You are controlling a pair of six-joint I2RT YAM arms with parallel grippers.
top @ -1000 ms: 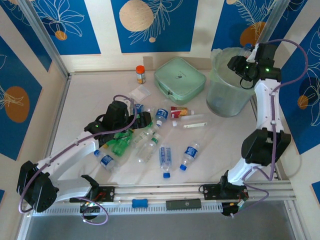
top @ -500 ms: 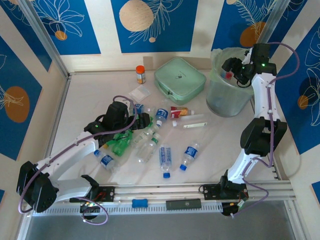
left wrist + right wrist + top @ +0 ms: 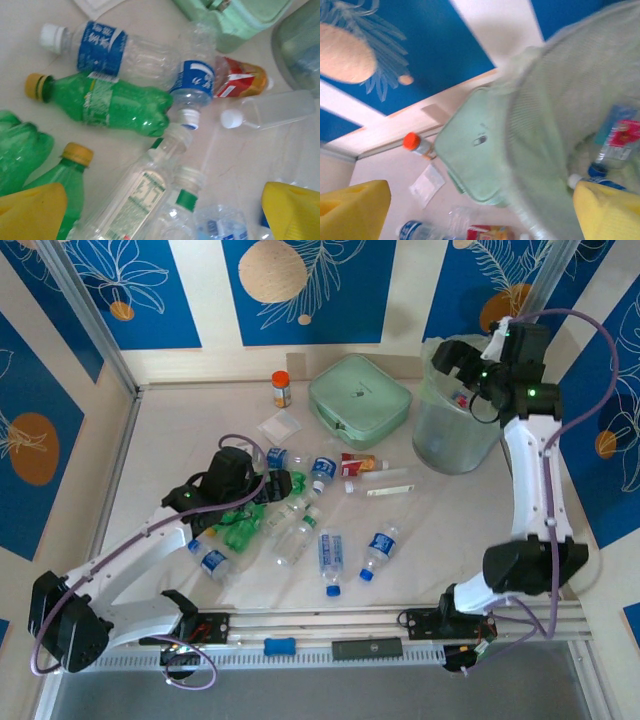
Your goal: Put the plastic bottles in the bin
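Several plastic bottles lie scattered mid-table: green ones, blue-labelled clear ones and a red-labelled one. My left gripper hovers open over the pile; its yellow fingers straddle two clear bottles without touching them. Beyond those lie a green bottle and a blue-labelled bottle. The bin stands at the back right. My right gripper is open and empty above the bin's left rim; bottles lie inside.
The mint-green square case lies left of the bin, and it also shows as a flat case below my right gripper. An orange-capped jar stands by the back wall. A small clear packet lies near it.
My right arm has risen and carried its gripper left across the bin's mouth. A red-marked bottle now lies inside the bin. The left gripper has barely shifted.
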